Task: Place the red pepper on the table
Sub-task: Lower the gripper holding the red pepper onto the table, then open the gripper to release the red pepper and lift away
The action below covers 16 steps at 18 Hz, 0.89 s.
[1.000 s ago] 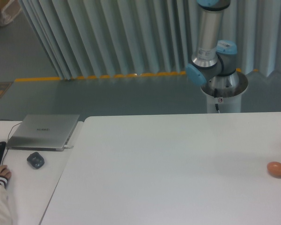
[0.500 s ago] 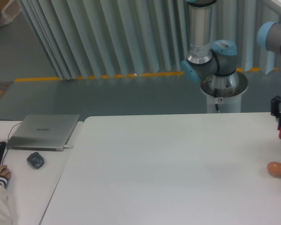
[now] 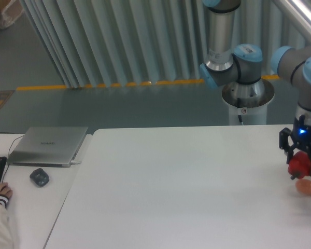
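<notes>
While the glossy deep-red bell pepper point(image 3: 299, 164) was held clamped in the gripper point(image 3: 300, 162), it hung just above the orange-brown egg-shaped object point(image 3: 306, 187) on the white desk point(image 3: 186, 192).

Pale grey-blue pleated curtains point(image 3: 119, 41) are hanging across the back of the room, reaching down to a dull grey-green floor point(image 3: 109, 109). A yellow painted line point(image 3: 93, 85) is running along the floor at the curtains' foot. At the left, a narrow white desk point(image 3: 28, 205) is carrying a closed silver laptop point(image 3: 47, 146) and a dark computer mouse point(image 3: 39, 177).
</notes>
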{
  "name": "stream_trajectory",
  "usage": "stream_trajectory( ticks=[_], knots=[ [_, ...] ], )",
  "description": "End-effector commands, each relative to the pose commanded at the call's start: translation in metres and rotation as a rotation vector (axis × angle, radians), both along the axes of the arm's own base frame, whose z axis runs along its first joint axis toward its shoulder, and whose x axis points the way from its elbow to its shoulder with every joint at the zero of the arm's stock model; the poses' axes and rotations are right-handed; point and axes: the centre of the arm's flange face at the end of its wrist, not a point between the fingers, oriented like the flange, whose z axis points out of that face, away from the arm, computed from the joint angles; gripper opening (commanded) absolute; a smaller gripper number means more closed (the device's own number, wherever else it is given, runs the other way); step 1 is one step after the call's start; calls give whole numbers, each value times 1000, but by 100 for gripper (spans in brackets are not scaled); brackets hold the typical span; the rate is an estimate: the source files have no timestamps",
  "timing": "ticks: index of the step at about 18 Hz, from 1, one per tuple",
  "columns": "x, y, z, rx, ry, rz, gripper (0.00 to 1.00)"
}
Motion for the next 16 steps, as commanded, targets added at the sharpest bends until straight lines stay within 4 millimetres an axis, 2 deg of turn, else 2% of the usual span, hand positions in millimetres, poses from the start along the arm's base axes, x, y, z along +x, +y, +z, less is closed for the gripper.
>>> stream_trajectory(
  ticks=[4, 8, 9, 10, 12, 14, 16],
  knots=[
    [16, 34, -26, -37, 52, 54, 28],
    [17, 38, -27, -34, 56, 56, 31],
    [17, 38, -27, -34, 56, 54, 37],
    [17, 38, -27, -34, 56, 49, 59],
    [17, 38, -27, -34, 56, 48, 72],
    [18, 38, -27, -36, 57, 45, 100],
    [21, 40, -24, -33, 63, 39, 100]
  ],
)
